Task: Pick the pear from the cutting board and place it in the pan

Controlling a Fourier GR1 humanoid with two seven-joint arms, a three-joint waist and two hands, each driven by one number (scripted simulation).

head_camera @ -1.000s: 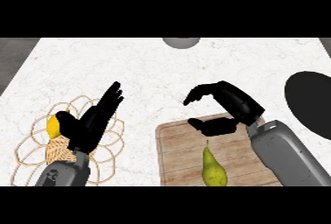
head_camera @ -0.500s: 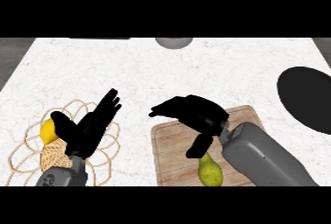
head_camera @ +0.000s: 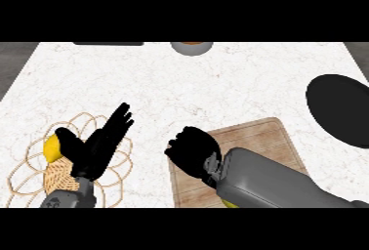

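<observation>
The right hand has come down and back over the cutting board, fingers curled under; whether they grip anything I cannot tell; the pear, plain a second ago, is now only a yellow sliver under the forearm; the pan waits well apart; the left hand rests open over the wire basket.

Bright, even light floods the white tabletop, barely a shadow anywhere, no glare, and both black hands read as flat silhouettes
</observation>
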